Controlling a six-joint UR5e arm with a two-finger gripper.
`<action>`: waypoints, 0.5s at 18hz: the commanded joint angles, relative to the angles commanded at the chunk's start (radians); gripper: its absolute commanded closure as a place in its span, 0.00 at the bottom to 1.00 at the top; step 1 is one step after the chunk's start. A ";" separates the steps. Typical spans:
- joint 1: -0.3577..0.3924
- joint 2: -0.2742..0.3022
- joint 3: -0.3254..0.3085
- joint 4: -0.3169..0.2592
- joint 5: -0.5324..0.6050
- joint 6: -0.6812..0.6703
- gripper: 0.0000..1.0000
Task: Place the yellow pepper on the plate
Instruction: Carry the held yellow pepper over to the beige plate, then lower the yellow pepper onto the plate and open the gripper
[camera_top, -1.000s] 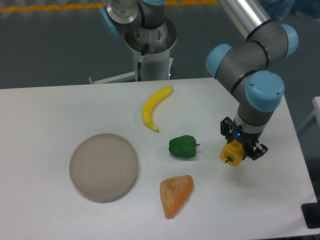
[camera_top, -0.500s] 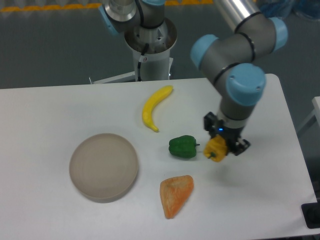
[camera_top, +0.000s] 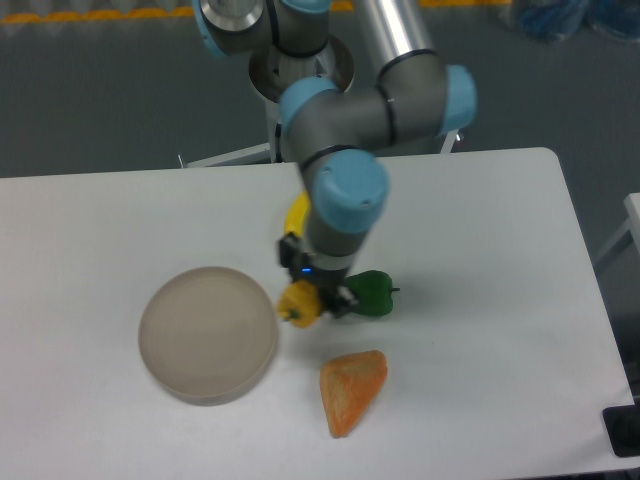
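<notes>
The yellow pepper (camera_top: 299, 304) is small and yellow-orange. My gripper (camera_top: 305, 299) is shut on it and holds it above the table, just right of the plate's right rim. The plate (camera_top: 207, 333) is a round beige-grey dish at the left centre of the white table, with nothing on it. The gripper's fingers are mostly hidden behind the pepper and the wrist.
A green bell pepper (camera_top: 372, 294) lies right beside the gripper on its right. An orange wedge-shaped food item (camera_top: 351, 389) lies below it near the front. A yellow banana (camera_top: 296, 214) is mostly hidden behind my arm. The robot base (camera_top: 300, 80) stands at the table's back edge.
My gripper has carried the yellow pepper leftward from the table's right side, past the green pepper, to just beside the plate's right rim.
</notes>
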 joint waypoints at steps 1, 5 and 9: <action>-0.020 -0.012 0.000 0.017 0.000 -0.023 0.77; -0.075 -0.077 -0.002 0.103 0.006 -0.072 0.66; -0.082 -0.103 -0.005 0.117 0.011 -0.074 0.37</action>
